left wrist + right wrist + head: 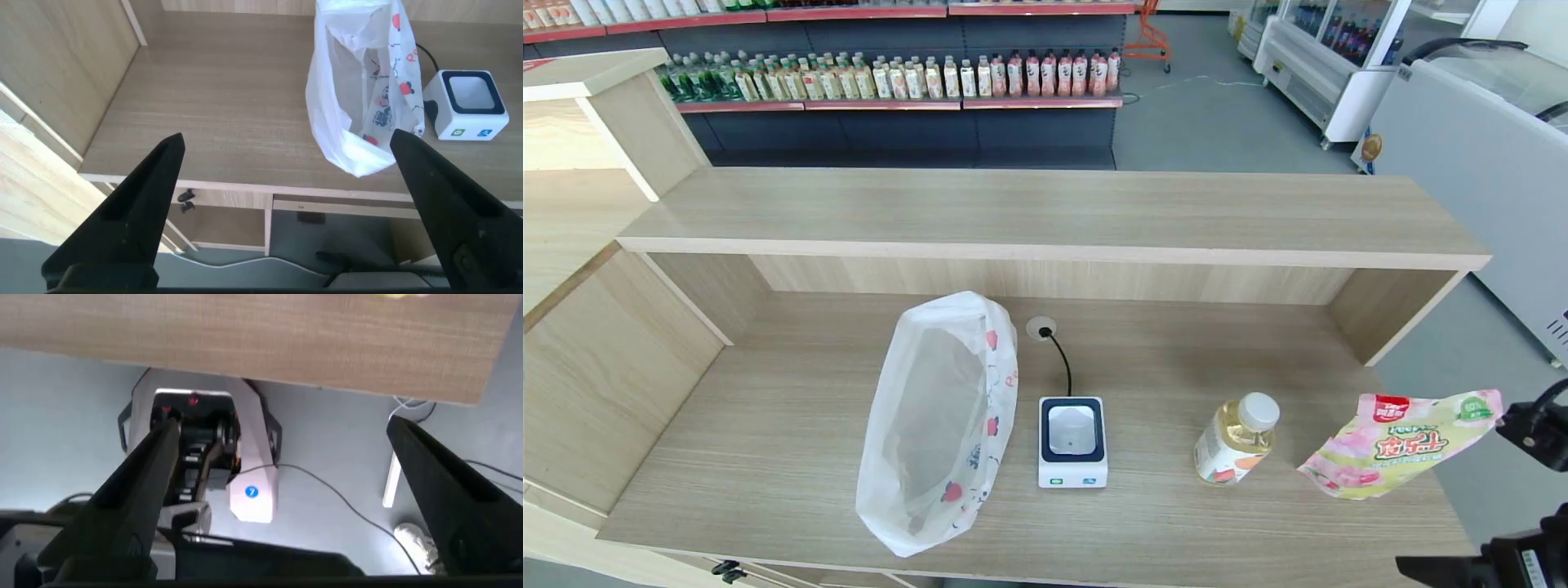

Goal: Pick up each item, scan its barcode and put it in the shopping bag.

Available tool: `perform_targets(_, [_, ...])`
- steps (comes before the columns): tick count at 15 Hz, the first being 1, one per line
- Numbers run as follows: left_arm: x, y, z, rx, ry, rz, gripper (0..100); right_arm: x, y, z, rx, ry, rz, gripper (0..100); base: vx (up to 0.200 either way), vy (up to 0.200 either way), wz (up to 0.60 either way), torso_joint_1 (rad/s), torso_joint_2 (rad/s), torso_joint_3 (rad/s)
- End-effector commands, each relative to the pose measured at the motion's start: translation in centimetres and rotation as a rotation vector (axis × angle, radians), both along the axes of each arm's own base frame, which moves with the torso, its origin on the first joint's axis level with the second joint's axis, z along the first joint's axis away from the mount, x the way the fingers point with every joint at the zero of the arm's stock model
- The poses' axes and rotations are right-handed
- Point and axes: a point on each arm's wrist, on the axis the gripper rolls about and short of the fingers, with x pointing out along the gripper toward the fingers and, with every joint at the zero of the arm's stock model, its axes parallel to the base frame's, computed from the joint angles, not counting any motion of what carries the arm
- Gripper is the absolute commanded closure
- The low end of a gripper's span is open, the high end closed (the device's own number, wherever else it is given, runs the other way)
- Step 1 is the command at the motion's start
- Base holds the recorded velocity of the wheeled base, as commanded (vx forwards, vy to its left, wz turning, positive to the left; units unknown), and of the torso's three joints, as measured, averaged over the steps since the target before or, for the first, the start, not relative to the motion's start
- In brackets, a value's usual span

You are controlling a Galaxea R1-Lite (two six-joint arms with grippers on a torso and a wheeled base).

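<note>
The shopping bag [931, 425] was judged empty; bottle [1235, 441] and pouch [1405, 445] were left at 3 o'clock of the scanner [1072, 441]; left hand [288, 140] and right hand [283, 429] were spread apart.

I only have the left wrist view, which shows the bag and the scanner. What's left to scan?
Observer: A bottle stands upright on the counter, just right of the scanner.
Operator: Anything besides that?
Observer: Yes, a snack pouch sits beyond the bottle at the counter's right end, reaching past its edge.
</note>
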Motion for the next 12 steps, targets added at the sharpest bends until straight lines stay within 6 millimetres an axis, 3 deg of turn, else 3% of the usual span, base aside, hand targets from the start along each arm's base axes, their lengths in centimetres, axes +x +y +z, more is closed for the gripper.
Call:
perform_targets(1, [0.0, 0.0, 0.0, 0.000, 0.000, 0.000, 0, 3.5, 0.9, -3.1, -0.080, 0.010, -0.046, 0, 0.000, 0.000, 0.00, 0.000, 0.00, 0.000])
perform_targets(4, [0.0, 0.0, 0.0, 0.000, 0.000, 0.000, 0, 5.9, 2.9, -6.6, -0.146, 0.014, -0.020, 0, 0.000, 0.000, 0.00, 0.000, 0.00, 0.000])
perform_targets(12, [0.0, 0.0, 0.0, 0.000, 0.000, 0.000, 0, 9.4, 7.2, -11.2, -0.176, -0.065, -0.025, 0, 0.000, 0.000, 0.00, 0.000, 0.00, 0.000])
